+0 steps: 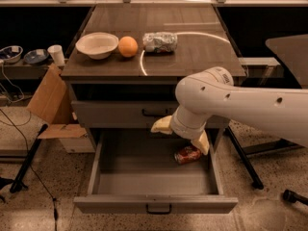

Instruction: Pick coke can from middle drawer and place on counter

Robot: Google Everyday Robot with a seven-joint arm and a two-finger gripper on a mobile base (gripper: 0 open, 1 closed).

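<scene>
My arm [250, 105] is a fat, rounded shell of glossy white, marked with a few small dark dots along its length. The gripper [180, 137], over the open drawer [144, 177], shows two cream-yellow fingers [161, 125] set well apart.

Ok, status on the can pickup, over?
Gripper open, above middle drawer, right side. Coke can lying on drawer floor, ungrasped. Nothing in the way.
</scene>
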